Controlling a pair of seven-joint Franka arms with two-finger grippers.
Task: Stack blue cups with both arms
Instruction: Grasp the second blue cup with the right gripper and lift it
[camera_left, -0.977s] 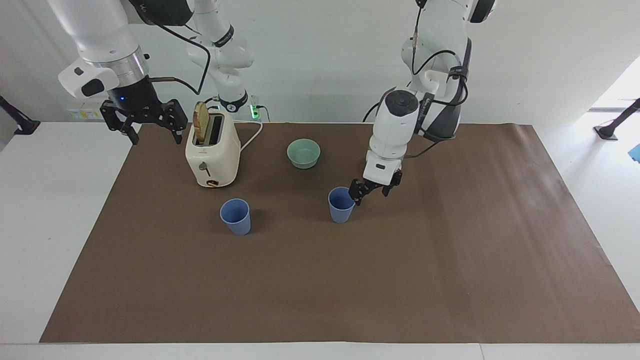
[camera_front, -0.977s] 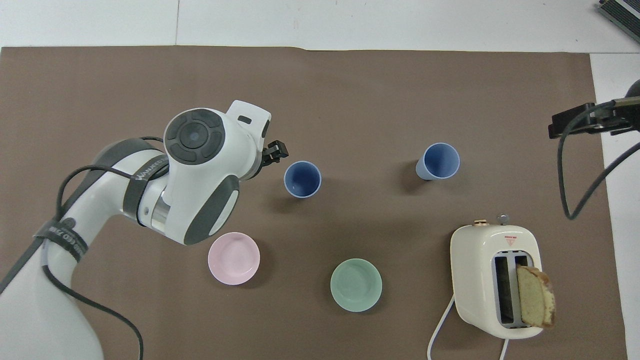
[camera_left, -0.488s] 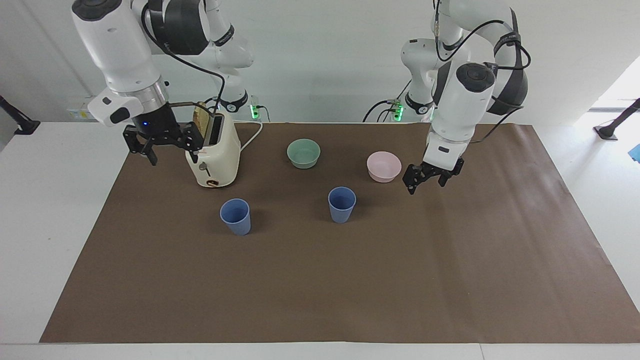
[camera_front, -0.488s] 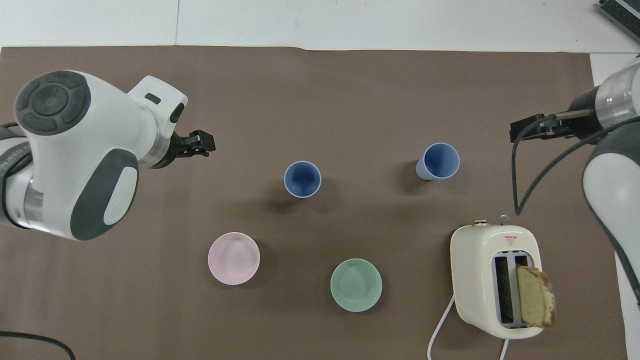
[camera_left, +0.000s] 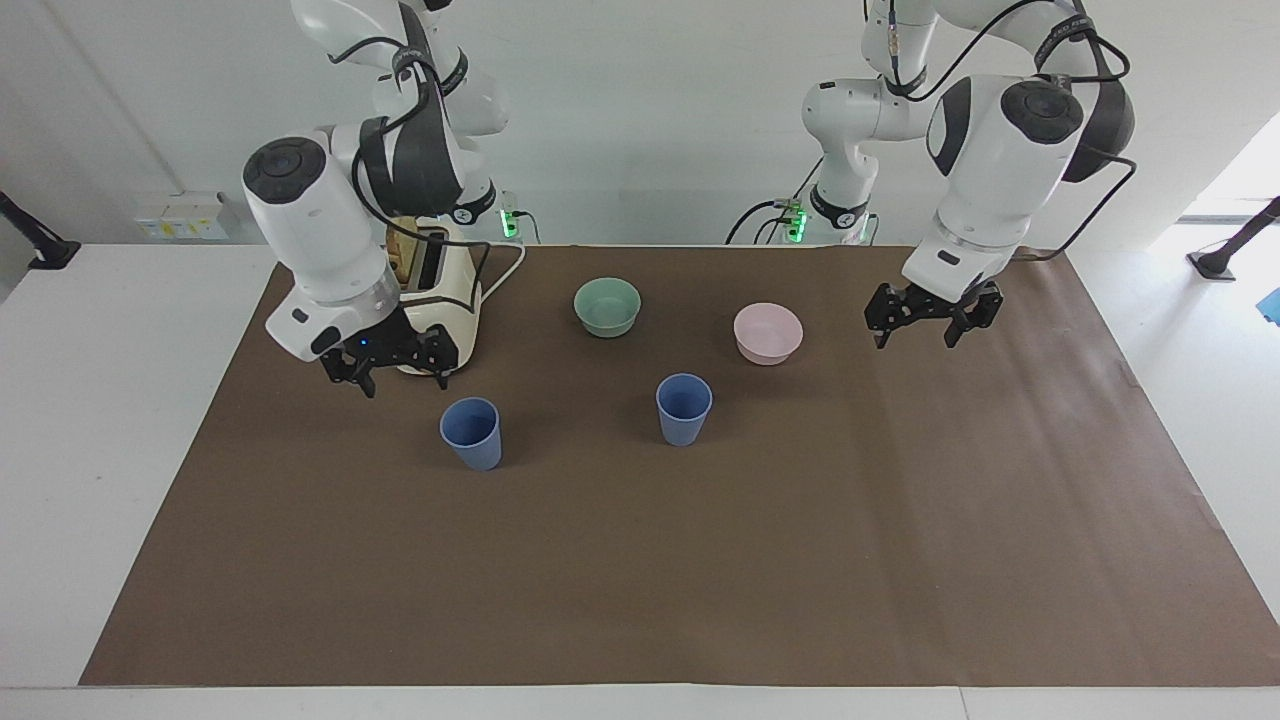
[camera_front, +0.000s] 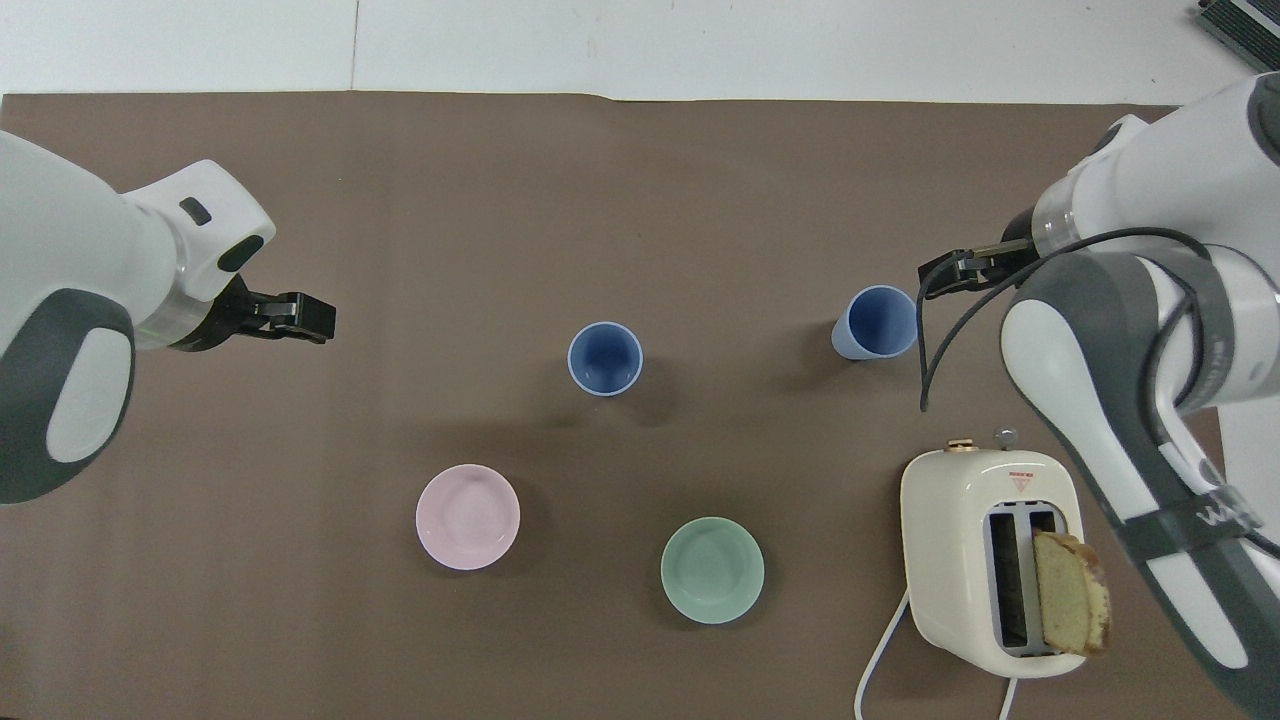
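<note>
Two blue cups stand upright and apart on the brown mat. One cup (camera_left: 684, 409) (camera_front: 605, 358) is at the middle. The other cup (camera_left: 471, 432) (camera_front: 878, 322) is toward the right arm's end. My right gripper (camera_left: 405, 384) (camera_front: 942, 270) is open and empty. It hangs high over the mat beside that second cup, close to it but not touching. My left gripper (camera_left: 914, 341) (camera_front: 312, 318) is open and empty. It is over the mat toward the left arm's end, beside the pink bowl and well away from both cups.
A cream toaster (camera_left: 462, 300) (camera_front: 985, 540) with a bread slice stands nearer to the robots than the second cup. A pale green bowl (camera_left: 607, 306) (camera_front: 712, 570) and a pink bowl (camera_left: 768, 333) (camera_front: 468, 516) sit nearer to the robots than the middle cup. The mat (camera_left: 700, 560) stretches on farther out.
My left gripper drew back from the middle cup toward the left arm's end. My right gripper came down from beside the toaster to near the second cup. The cups did not move.
</note>
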